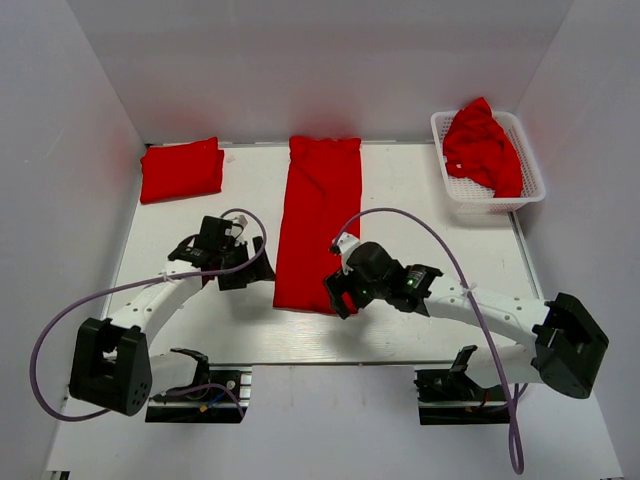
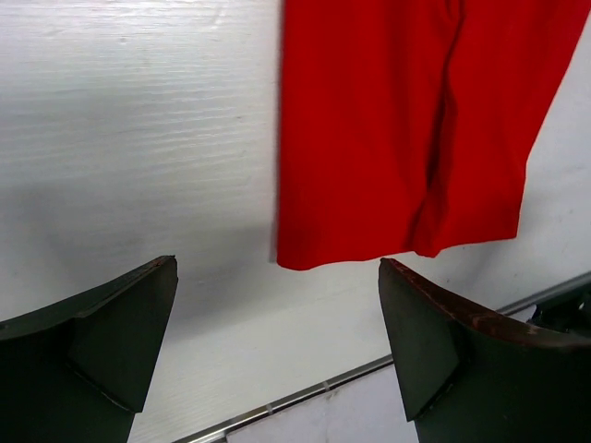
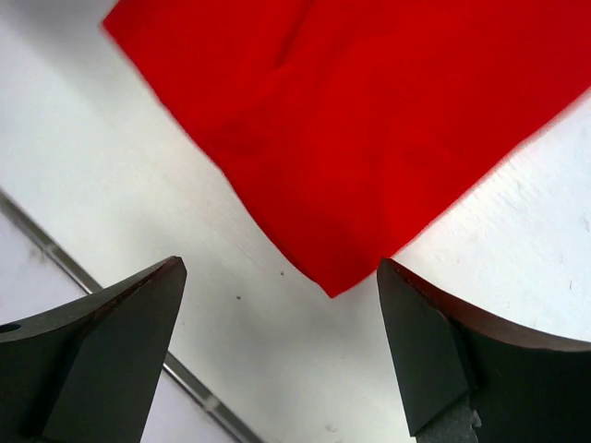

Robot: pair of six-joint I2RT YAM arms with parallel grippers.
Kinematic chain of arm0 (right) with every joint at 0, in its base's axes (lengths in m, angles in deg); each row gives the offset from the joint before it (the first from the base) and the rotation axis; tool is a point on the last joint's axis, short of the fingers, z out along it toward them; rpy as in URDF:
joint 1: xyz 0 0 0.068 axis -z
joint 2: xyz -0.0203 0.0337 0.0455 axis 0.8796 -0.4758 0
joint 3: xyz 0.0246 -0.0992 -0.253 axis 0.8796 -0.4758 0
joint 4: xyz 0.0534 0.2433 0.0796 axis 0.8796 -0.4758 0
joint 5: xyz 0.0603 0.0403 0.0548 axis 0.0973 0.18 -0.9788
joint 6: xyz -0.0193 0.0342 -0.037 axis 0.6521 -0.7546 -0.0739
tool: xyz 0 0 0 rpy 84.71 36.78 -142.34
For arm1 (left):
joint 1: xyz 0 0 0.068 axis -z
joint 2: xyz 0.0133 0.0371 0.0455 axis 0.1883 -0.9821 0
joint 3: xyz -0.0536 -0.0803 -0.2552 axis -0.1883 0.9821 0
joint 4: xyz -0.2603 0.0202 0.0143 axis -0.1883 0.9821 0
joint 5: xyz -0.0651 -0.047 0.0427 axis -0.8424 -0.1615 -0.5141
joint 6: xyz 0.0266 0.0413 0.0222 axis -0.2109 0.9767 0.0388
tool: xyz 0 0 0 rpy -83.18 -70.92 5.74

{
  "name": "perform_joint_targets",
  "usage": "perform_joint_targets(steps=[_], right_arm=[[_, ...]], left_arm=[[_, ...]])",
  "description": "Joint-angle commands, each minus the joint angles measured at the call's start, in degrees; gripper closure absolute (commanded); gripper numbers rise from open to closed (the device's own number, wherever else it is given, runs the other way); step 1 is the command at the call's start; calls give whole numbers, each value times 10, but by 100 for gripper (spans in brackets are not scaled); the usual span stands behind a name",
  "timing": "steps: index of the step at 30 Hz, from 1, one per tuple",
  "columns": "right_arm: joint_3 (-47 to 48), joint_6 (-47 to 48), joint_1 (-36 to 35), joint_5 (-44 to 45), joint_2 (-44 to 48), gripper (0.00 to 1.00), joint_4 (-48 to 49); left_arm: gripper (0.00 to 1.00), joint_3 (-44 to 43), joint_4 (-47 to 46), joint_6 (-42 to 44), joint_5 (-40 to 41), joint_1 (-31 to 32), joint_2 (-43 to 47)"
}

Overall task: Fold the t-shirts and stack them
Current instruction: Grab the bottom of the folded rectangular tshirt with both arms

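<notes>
The left tool and right tool both gape, released, by the near corners of the long, lengthwise-folded bright red cloth t-shirt lying mid white surface. The crosswise fold probably comes next: pinch both corners cleanly and carry them evenly to the far end.

Bright, even light casts soft shadows; dark fingers look slightly soft in wrist views.

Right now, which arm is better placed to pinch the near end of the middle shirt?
Right, narrowly. The right gripper, jaws open, is over the near right corner of the shirt, and the corner points between them. The left gripper, open too, stands apart from the left edge. The fold probably needs both.
</notes>
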Motion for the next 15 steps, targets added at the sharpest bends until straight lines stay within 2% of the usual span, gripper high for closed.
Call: perform_joint_targets(steps=[1,2,4,12,14,15], right_arm=[[41,-116,7,79,-20,10,-66],[51,-177,7,95,-41,10,-78],[58,-226,12,96,-57,10,-104],[69,-264,41,73,-118,12,-115],[61,-268,56,56,-122,16,-109],[57,-263,60,49,-126,22,-98]], left_arm=[[0,-2,-33,33,-40,13,-2],[0,-2,-33,33,-40,20,-8],[0,4,-49,39,-40,27,-16],[3,21,-84,16,14,80,-64],[7,26,-89,16,23,91,-84],[9,21,-82,16,30,100,-92]])
